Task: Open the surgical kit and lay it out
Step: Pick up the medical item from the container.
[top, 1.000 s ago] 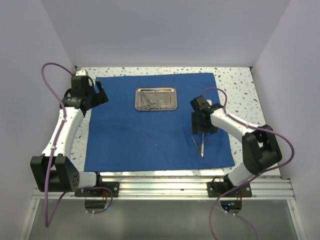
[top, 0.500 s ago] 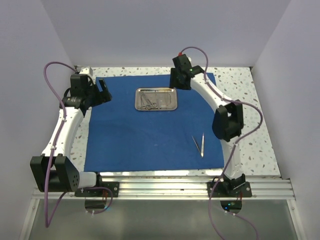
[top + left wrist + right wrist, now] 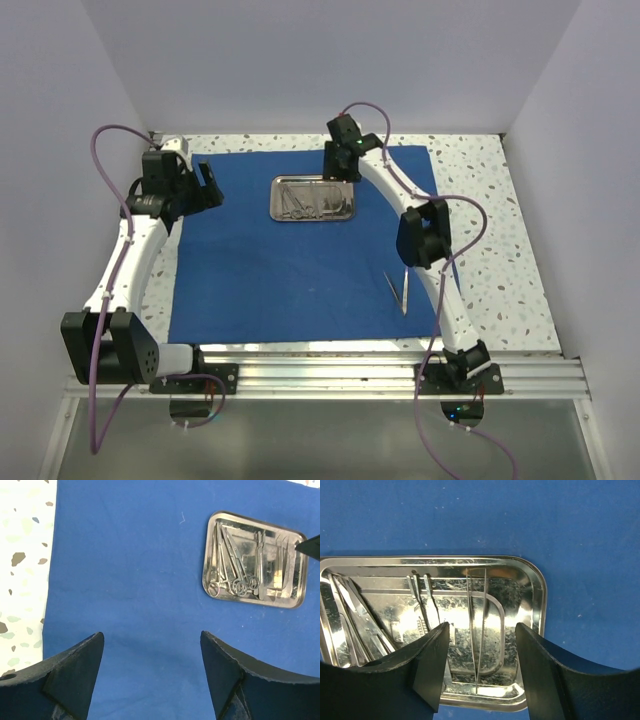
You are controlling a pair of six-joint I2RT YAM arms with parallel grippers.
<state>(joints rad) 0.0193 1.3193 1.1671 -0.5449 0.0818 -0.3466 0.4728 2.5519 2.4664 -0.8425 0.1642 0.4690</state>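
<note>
Right arm's jaws have shifted above the steel tray, spread wide and empty; left jaws likewise.

My L arm bends out along the far-left side, wrist turned inward. L gripper has its jaws spread wide w/ nothing btwn them. R arm is stretched long fwd and angled left, elbow raised midway. R gripper points down, fingers parted, empty.

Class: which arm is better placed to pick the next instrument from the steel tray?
Right. The right gripper, open, hangs over the tray; the left gripper sits apart at the blue cloth's left edge.
</note>
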